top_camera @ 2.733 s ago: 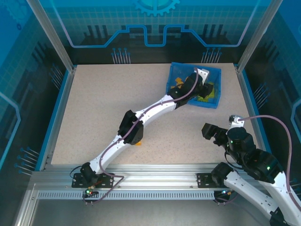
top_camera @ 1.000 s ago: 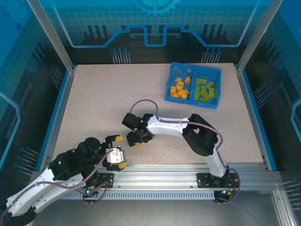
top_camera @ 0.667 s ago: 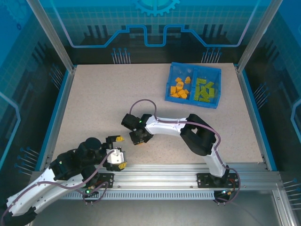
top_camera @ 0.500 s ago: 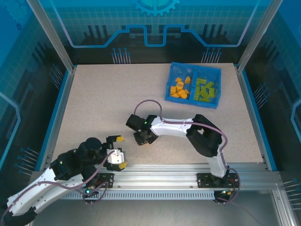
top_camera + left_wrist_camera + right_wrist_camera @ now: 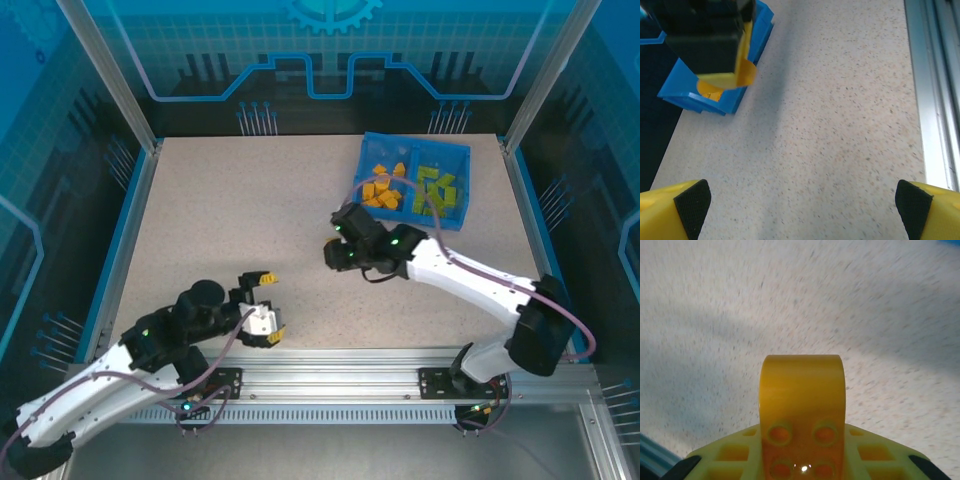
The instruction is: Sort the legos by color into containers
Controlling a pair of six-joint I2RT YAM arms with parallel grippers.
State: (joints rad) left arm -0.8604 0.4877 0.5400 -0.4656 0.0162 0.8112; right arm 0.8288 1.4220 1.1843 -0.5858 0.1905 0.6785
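The right tool [image 5: 338, 255] is clamped on an orange brick [image 5: 801, 405] and holds it over the bench [image 5: 220, 220], just short of the blue tray [image 5: 440, 222]. The left tool [image 5: 268, 308] hangs wide and empty by the near edge. This looks like the carry. Next comes a reach over the tray's left compartment, where the orange bricks [image 5: 380, 192] lie, and a release.

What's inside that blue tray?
In the tray, orange bricks lie in the left compartment, green bricks in the right. The right arm's cable crosses the near side, hiding a little there.
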